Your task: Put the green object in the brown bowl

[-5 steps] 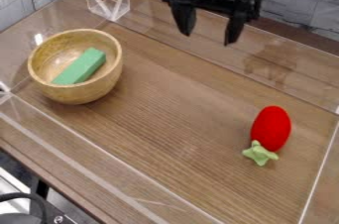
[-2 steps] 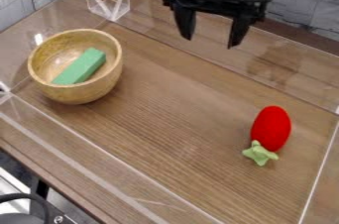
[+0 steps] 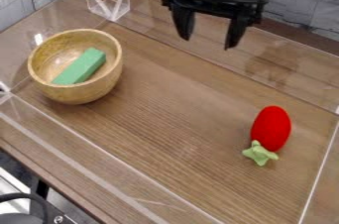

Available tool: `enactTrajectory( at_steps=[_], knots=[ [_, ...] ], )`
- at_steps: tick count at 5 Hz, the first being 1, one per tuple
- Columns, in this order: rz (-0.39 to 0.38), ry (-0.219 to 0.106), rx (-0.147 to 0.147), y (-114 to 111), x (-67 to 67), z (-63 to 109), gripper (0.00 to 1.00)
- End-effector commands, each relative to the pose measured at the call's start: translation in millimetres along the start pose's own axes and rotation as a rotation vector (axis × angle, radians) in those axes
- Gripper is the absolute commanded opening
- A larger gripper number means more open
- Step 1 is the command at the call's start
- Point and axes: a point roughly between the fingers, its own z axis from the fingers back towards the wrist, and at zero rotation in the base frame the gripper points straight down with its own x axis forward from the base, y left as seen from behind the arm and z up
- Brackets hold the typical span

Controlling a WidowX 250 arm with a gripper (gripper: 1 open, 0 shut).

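The brown bowl (image 3: 75, 67), round and light tan wood, sits at the left of the table. A green block (image 3: 78, 66) lies inside it, tilted. My gripper (image 3: 209, 32) hangs at the back centre, well right of the bowl, with its black fingers spread open and nothing between them. A red strawberry-like thing (image 3: 272, 127) with a pale green leafy end (image 3: 261, 153) lies at the front right.
A low clear plastic wall (image 3: 159, 196) runs round the wooden tabletop. A clear plastic stand (image 3: 107, 2) is at the back left corner. A grey marble-patterned wall lies behind the table.
The gripper has shifted very slightly; the bowl, green block and strawberry have not moved.
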Motion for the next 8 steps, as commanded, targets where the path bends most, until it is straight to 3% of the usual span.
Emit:
enactTrajectory(
  at_steps=[1,2,3,4,6,7,8],
  knots=[
    [0.122,-0.036,0.019,5.4,1.8,-1.5,1.0],
    [0.226,-0.035,0.04,3.5,3.2,-9.6,1.0],
    [0.247,-0.028,0.024,-1.6,0.5,9.8,1.0],
    [0.388,0.012,0.067,-19.3,-17.0,8.1,1.0],
    [0.686,0.089,0.146,-78.9,-61.8,-6.4,1.0],
    [0.798,0.113,0.172,-93.0,-79.2,-18.2,1.0],
    [0.884,0.128,0.188,-93.5,-93.1,-36.5,1.0]
  ],
)
